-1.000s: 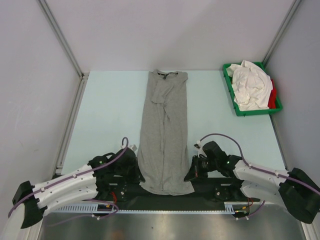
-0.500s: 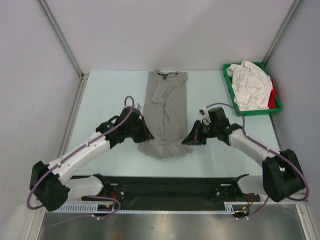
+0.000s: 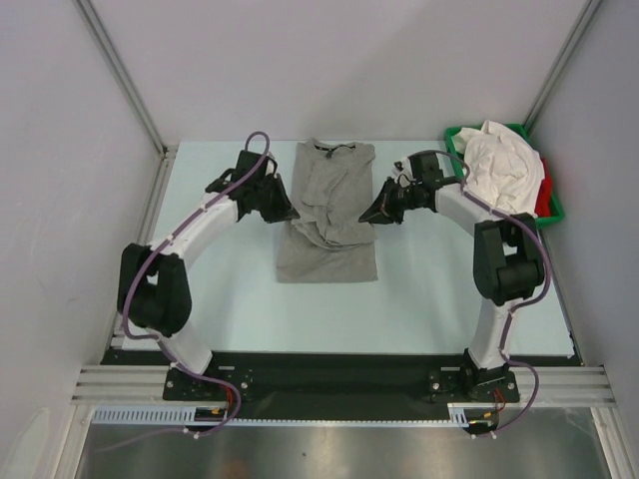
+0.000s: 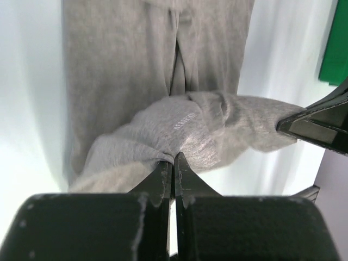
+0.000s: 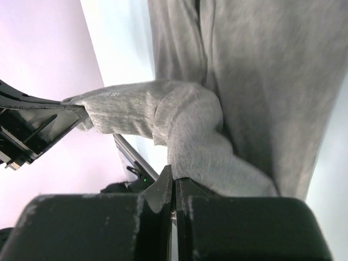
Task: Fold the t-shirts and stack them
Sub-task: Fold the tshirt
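- A pale blue-green table [image 3: 220, 279] stands between plain grey walls [image 3: 60, 150] with metal posts in the corners. Both arms reach far out over it from the near edge.
- The grey t-shirt [image 3: 327, 225] lies in the middle of the table as a narrow strip, with its dark neck label [image 3: 335, 151] at the far edge.
- The near part of the strip is turned over onto the lying part, so the cloth is doubled there and the fold faces the arm bases.
- The left gripper [image 3: 287, 213] is at the left edge of the shirt and the right gripper [image 3: 370, 215] at the right edge, about halfway along it. The lifted end hangs between them.
- Each gripper has its jaws pressed together and pinches a bunched corner of the grey cloth.
- The green tray [image 3: 461, 195] stands in the far right corner, apart from the grey shirt. The right arm passes just beside its left rim.
- In the tray lie crumpled white t-shirts [image 3: 504, 170] and, at the right side, a red t-shirt [image 3: 544, 197].
- The top view gives the whole layout, but the gripper bodies hide the pinch itself.
- The left wrist view shows the cloth entering the closed jaws and stretching across to the tip of the right gripper.
- The right wrist view shows the same from the other side.
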